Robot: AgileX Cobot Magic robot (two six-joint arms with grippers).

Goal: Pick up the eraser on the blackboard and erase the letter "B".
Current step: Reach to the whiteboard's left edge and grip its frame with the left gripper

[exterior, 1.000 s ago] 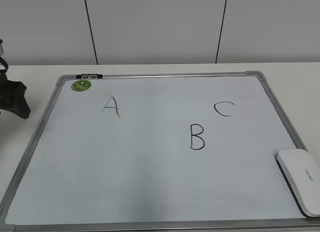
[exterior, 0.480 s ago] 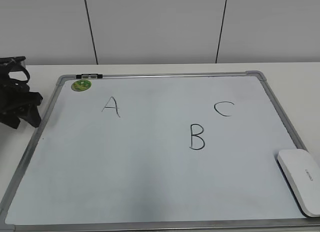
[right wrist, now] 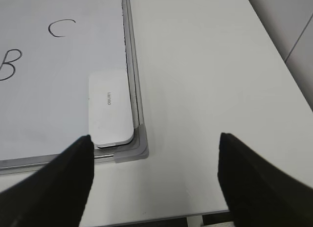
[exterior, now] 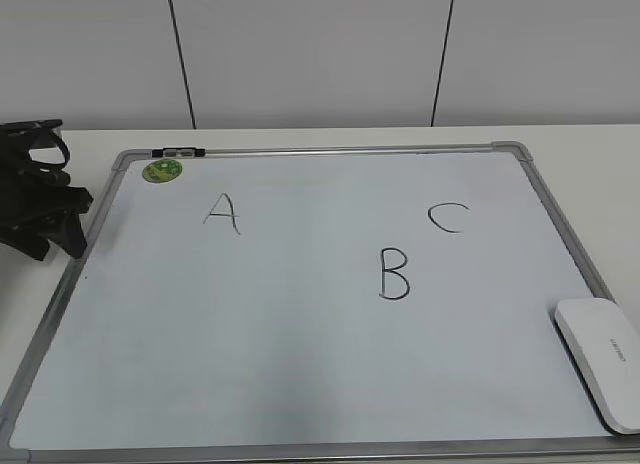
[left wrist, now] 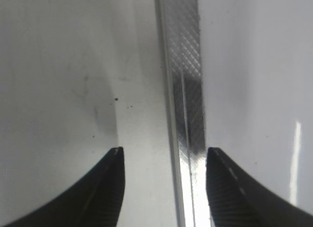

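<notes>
The white eraser (exterior: pixel 600 359) lies at the near right corner of the blackboard (exterior: pixel 300 364); it also shows in the right wrist view (right wrist: pixel 109 107), against the board's grey frame. The letter "B" (exterior: pixel 394 274) is in the middle right of the board and at the left edge of the right wrist view (right wrist: pixel 9 64). My left gripper (exterior: pixel 50 224) is open and empty, low over the board's left frame edge (left wrist: pixel 183 90). My right gripper (right wrist: pixel 155 163) is open and empty above the table, just right of the eraser's corner; it is out of the exterior view.
The letters "A" (exterior: pixel 222 213) and "C" (exterior: pixel 449 217) are on the board, and a round green sticker (exterior: pixel 162 170) is at its far left corner. White table (right wrist: pixel 205 80) lies right of the board; its edge (right wrist: pixel 195 218) is near.
My left gripper has come in from the left edge toward the board's left frame and come down a little. The eraser and the letters have not moved.
</notes>
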